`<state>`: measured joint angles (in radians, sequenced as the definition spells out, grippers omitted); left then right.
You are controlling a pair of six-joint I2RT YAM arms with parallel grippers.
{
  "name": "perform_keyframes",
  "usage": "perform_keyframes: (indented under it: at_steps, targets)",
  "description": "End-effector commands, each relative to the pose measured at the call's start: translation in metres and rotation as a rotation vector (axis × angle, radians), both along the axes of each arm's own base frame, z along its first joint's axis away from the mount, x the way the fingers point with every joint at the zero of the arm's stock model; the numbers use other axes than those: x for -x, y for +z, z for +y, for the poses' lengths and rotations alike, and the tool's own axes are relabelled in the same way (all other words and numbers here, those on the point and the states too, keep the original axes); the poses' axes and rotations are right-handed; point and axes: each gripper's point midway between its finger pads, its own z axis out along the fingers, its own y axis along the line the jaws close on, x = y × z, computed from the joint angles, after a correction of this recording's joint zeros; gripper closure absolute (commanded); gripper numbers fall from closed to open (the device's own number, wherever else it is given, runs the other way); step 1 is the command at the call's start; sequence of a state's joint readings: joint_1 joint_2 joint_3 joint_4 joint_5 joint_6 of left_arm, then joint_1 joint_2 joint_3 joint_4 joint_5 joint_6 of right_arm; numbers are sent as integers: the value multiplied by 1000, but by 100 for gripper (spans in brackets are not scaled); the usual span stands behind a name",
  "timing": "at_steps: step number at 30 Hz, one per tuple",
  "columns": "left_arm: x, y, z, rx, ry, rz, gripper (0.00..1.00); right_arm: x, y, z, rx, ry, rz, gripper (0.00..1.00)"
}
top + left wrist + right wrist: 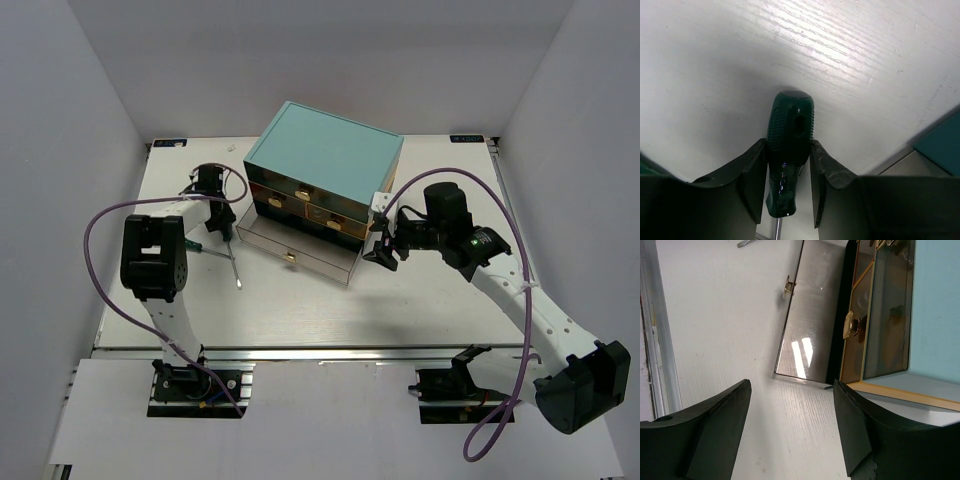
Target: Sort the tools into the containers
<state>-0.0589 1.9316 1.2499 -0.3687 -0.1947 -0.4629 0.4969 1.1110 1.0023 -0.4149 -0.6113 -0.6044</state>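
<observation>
Left wrist view: green-handled screwdriver (pixel 790 115) sits lengthwise between the tips of the left gripper (pixel 788 144), butt end poking out ahead, shaft running back under the palm. Both fingers (pixel 740 180) touch the handle flanks, so I read it as clamped. Taking the thick handle rather than the thin shaft looks sensible. Lifted or resting on the table (pixel 850 55): cannot tell. The pulled-out drawer (pixel 805 315) lies ahead of the right gripper (pixel 791 385), which hangs wide and empty beside the teal chest (pixel 935 305), probably to leave the drawer unobstructed.

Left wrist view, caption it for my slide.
Left end effector straddling green-handled screwdriver on the white table.
</observation>
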Motion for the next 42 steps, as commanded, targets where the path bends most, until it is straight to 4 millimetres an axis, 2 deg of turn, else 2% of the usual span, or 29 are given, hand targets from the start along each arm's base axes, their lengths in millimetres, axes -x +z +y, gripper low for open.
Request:
perform_keyframes:
  at_steps: [1, 2, 3, 4, 5, 6, 8, 9, 10, 12, 14, 15, 16, 17, 19, 20, 21, 22, 23, 25, 27, 28, 34, 38, 39, 41, 42]
  targets:
    - [23, -13, 11, -16, 9, 77, 78, -5, 15, 3, -37, -1, -35, 28]
    - [25, -11, 19, -11, 37, 75, 93, -5, 16, 3, -41, -1, -34, 28]
    - [25, -10, 23, -6, 52, 74, 96, -4, 17, 4, -45, 3, -32, 28]
    - [24, -7, 24, 5, 57, 69, 98, -5, 17, 4, -45, 2, -32, 28]
    - [22, 2, 40, 17, 101, 48, 100, -4, 17, 4, -46, 5, -31, 28]
    - [20, 8, 44, 24, 112, 32, 100, -4, 17, 4, -46, 5, -31, 28]
    - [13, 27, 50, 62, 120, -16, 100, -4, 18, 4, -48, 4, -33, 28]
    - [7, 46, 49, 115, 104, -67, 100, -3, 18, 4, -48, 4, -33, 28]
    - [6, 54, 49, 114, 103, -87, 100, -3, 18, 4, -48, 3, -31, 28]
    - [7, 80, 40, 209, 62, -146, 100, -2, 17, 3, -48, 2, -31, 28]
    - [15, 92, 29, 302, 35, -180, 100, -3, 17, 1, -51, -3, -31, 28]
    - [18, 108, 25, 337, 22, -220, 100, -2, 17, 1, -51, -1, -29, 28]
    - [20, 113, 19, 375, 6, -242, 100, -1, 15, 1, -51, -2, -25, 28]
    - [28, 110, 11, 433, 7, -232, 100, -1, 15, 1, -52, 0, -23, 28]
    - [33, 127, -10, 555, -28, -269, 100, 0, 14, 2, -53, 3, -16, 28]
    - [43, 121, -19, 609, -25, -253, 100, 1, 14, 2, -56, 7, -16, 28]
    - [49, 126, -28, 670, -33, -261, 100, 1, 14, 2, -56, 8, -13, 28]
    - [49, 142, -34, 701, -53, -322, 100, 1, 15, 2, -58, 6, -12, 28]
    - [60, 133, -42, 781, -2, -295, 100, 1, 16, 3, -60, 8, -11, 28]
    - [64, 142, -55, 875, -17, -330, 100, 1, 16, 3, -61, 10, -8, 28]
    - [75, 140, -72, 959, 27, -309, 100, 2, 15, 3, -63, 12, -3, 28]
    - [72, 148, -84, 999, 43, -330, 100, 2, 15, 4, -63, 12, 2, 28]
    - [64, 166, -118, 1126, 173, -389, 100, 4, 18, 5, -74, 19, 2, 29]
    - [52, 166, -120, 1104, 309, -395, 100, 4, 17, 3, -70, 6, -3, 29]
    - [52, 156, -119, 1082, 356, -363, 100, 4, 18, 2, -74, 1, -3, 29]
    - [43, 156, -117, 1041, 419, -375, 100, 4, 18, 1, -77, -2, -1, 29]
    - [47, 143, -115, 1004, 462, -323, 100, 4, 19, 1, -79, -4, -3, 29]
